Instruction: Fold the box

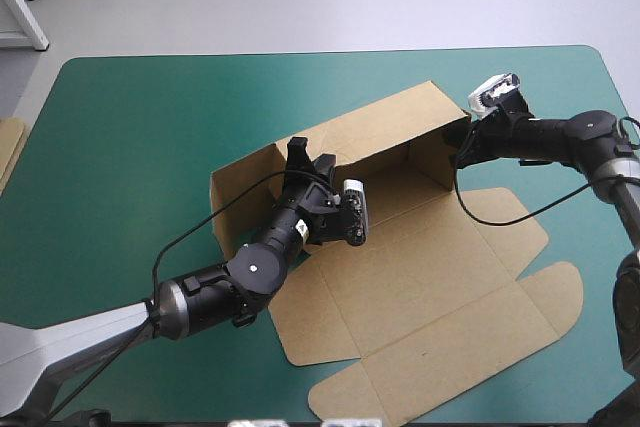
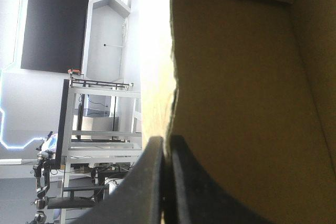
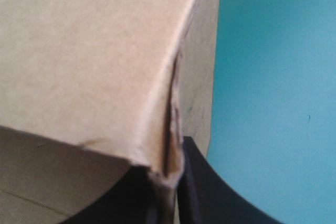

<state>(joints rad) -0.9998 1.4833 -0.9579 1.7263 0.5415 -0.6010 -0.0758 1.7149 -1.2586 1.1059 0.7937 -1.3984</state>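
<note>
1. Box position. The brown box lay near the middle of the surface, partly erected. Its far wall stood upright and ran from left of centre toward the far right. A shorter end panel at each end was also raised. The remaining panels lay flat on the near and right side. The lid panel, with its rounded tabs, spread toward the near right corner.

2. Left claw. The arm extended from the near left, and the claw sat on the top edge of the far wall, close to that wall's left end. In the left wrist view its black fingers were all but closed, with the board edge clamped between them.

3. Right claw. It sat at the right end of the far wall. In the right wrist view the two fingers were nearly closed and pinched the board at the wall's corner, where the edge was creased and slightly crushed. The teal-green cover showed beside that corner.

4. Other items. An edge of further board showed at the left edge of the surface, well apart from the box.
</note>
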